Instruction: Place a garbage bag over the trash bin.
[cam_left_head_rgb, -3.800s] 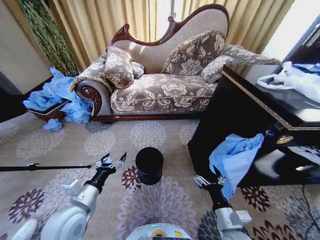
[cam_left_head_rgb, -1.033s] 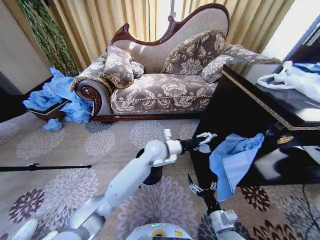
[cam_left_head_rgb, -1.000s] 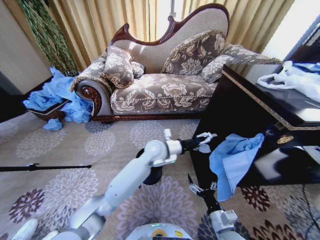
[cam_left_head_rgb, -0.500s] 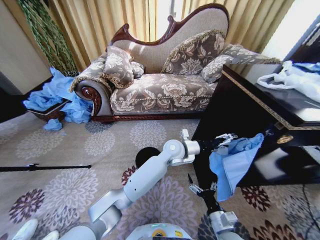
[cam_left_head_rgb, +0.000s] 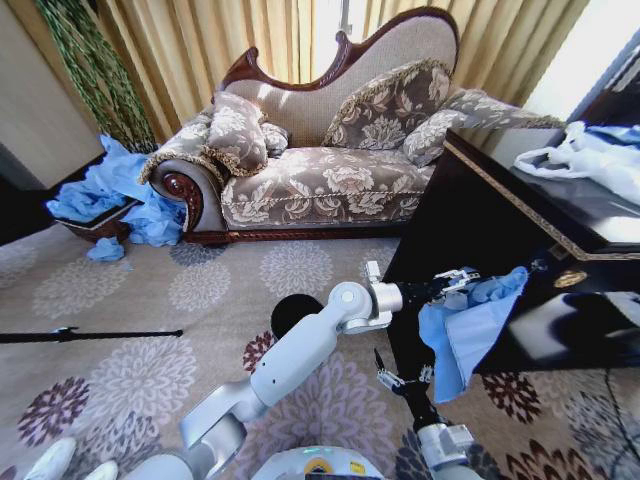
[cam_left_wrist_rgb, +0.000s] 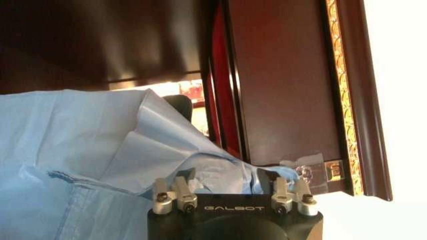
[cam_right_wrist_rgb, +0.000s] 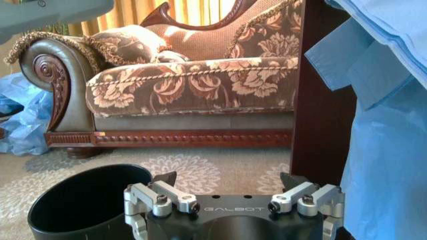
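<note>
While the trash bin (cam_left_head_rgb: 293, 312) stands bare on the carpet, the left gripper (cam_left_head_rgb: 457, 282), fingers spread and holding nothing, reaches the garbage bag (cam_left_head_rgb: 465, 325) draped off the cabinet (cam_left_head_rgb: 520, 225); right gripper (cam_left_head_rgb: 400, 381) waits open.

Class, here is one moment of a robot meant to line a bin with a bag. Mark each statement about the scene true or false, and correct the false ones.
1. The garbage bag hangs from the edge of the dark cabinet. True.
2. The left end effector is at the top of the bag, its fingers open. True.
3. The trash bin already has the bag over it. False: the bin stands bare on the carpet, partly behind the left arm.
4. The right end effector grips the bin's rim. False: it is open and holds nothing, low beside the cabinet.
5. White plastic bags lie on the sofa. False: they lie on the cabinet top.
</note>
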